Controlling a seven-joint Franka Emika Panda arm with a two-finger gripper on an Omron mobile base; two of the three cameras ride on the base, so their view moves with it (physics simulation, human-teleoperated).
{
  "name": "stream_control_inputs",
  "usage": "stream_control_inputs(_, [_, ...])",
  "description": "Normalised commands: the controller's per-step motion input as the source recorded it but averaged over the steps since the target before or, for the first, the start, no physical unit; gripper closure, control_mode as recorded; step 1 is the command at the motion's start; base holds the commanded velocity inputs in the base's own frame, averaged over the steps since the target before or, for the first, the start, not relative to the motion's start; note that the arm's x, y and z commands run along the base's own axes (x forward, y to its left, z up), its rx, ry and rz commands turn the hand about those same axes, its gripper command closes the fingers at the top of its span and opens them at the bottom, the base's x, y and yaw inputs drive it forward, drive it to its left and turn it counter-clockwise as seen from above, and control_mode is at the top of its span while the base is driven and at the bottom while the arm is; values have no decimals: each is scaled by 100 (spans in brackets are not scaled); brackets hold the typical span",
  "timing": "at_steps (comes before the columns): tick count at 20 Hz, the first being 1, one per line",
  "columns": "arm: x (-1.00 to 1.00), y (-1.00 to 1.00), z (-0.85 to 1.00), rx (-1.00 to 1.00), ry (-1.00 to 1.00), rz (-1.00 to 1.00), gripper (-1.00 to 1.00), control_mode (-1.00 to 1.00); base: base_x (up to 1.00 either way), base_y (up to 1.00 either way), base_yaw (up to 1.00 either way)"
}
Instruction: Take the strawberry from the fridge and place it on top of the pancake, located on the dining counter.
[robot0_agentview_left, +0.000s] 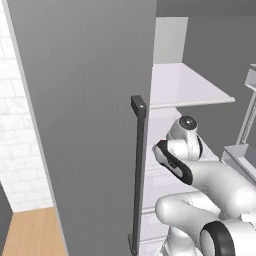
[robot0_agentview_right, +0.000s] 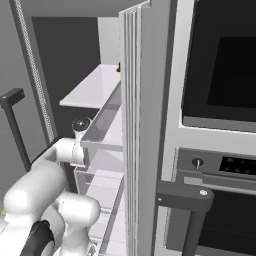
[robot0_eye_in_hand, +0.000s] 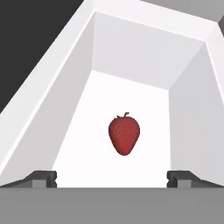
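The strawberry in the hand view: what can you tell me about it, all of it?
The strawberry is a single small red berry, finely dimpled, with a short dark stem at the top and its pointed tip toward the bottom of the hand view. It lies alone on the white floor of a white-walled fridge compartment. Nothing else touches it. The gripper is open, its two dark fingertips spread wide either side, short of the berry.

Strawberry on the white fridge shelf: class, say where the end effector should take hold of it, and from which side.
Grip the strawberry across its widest part, just below the stem. In the hand view it lies alone on the white fridge shelf, centred between the open end effector fingertips, so advancing straight ahead looks best.
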Motion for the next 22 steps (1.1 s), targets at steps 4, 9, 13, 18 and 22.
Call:
stream_control_inputs(4, [38, 0, -34, 0, 0, 0, -100, -100, 0, 0, 0])
stream_control_inputs(9, [17, 0, -29, 0, 3, 0, -100, -100, 0, 0, 0])
stream_control_inputs(13, [17, -11, -23, 0, 1, 0, -100, -100, 0, 0, 0])
stream_control_inputs(18, [29, -6, -21, 0, 1, 0, -100, -100, 0, 0, 0])
stream_control_inputs(22, [18, 0, -15, 0, 0, 0, -100, -100, 0, 0, 0])
